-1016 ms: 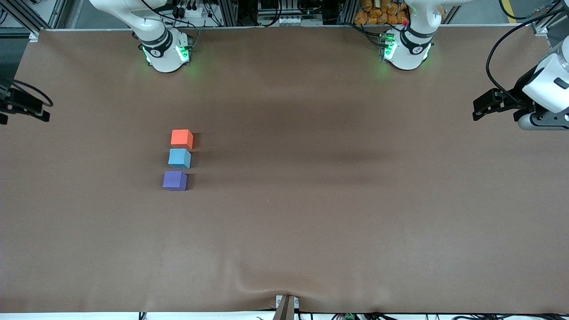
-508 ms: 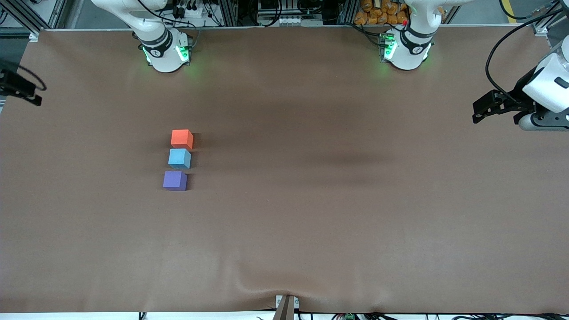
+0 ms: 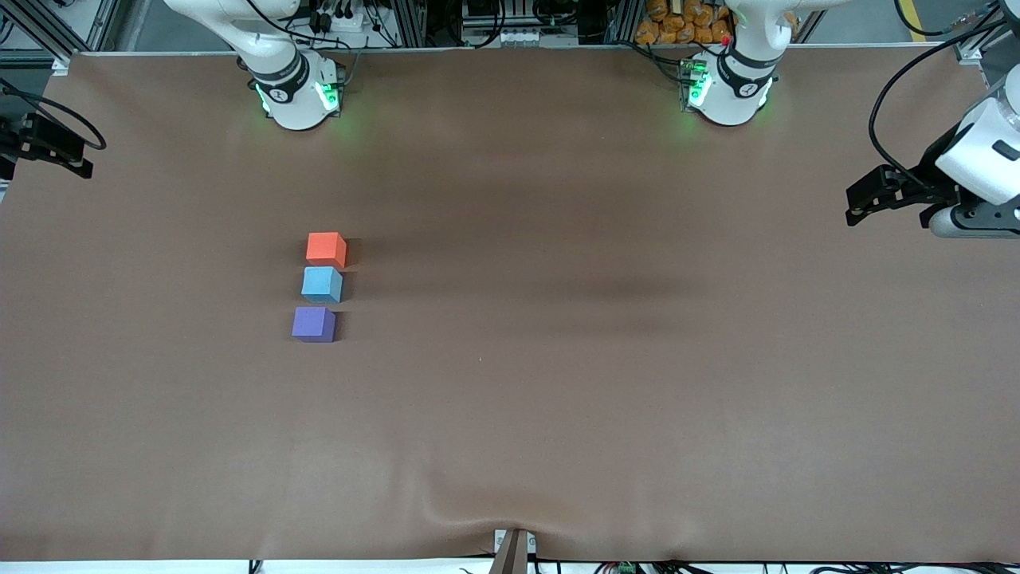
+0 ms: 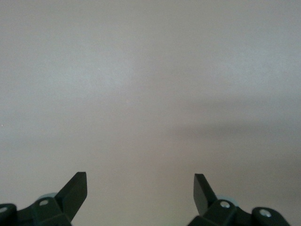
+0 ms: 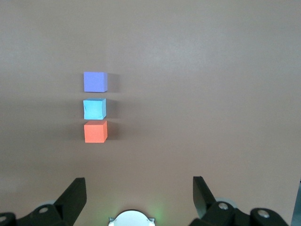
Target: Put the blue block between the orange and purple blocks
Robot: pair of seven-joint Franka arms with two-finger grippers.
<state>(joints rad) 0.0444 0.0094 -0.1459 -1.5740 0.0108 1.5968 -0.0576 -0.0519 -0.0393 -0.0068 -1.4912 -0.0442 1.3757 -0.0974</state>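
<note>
The orange block [image 3: 326, 249], the blue block [image 3: 322, 285] and the purple block [image 3: 313, 324] stand in one short row on the brown table. The blue block is in the middle, close to both. The orange one is farthest from the front camera and the purple one nearest. The right wrist view shows the same row: purple block [image 5: 95, 81], blue block [image 5: 94, 108], orange block [image 5: 95, 132]. My right gripper [image 3: 48, 145] [image 5: 138, 181] is open and empty, high over the right arm's end of the table. My left gripper [image 3: 865, 199] [image 4: 140, 176] is open and empty over the left arm's end.
The brown table cover [image 3: 558, 359] has a ripple at its near edge by a small bracket [image 3: 512, 550]. The two arm bases [image 3: 296, 96] [image 3: 727, 92] stand along the edge farthest from the front camera. The right arm's base also shows in the right wrist view [image 5: 131, 219].
The right gripper has drifted toward the bases' edge of the table at the right arm's end. The left gripper has shifted slightly. The three blocks have not moved.
</note>
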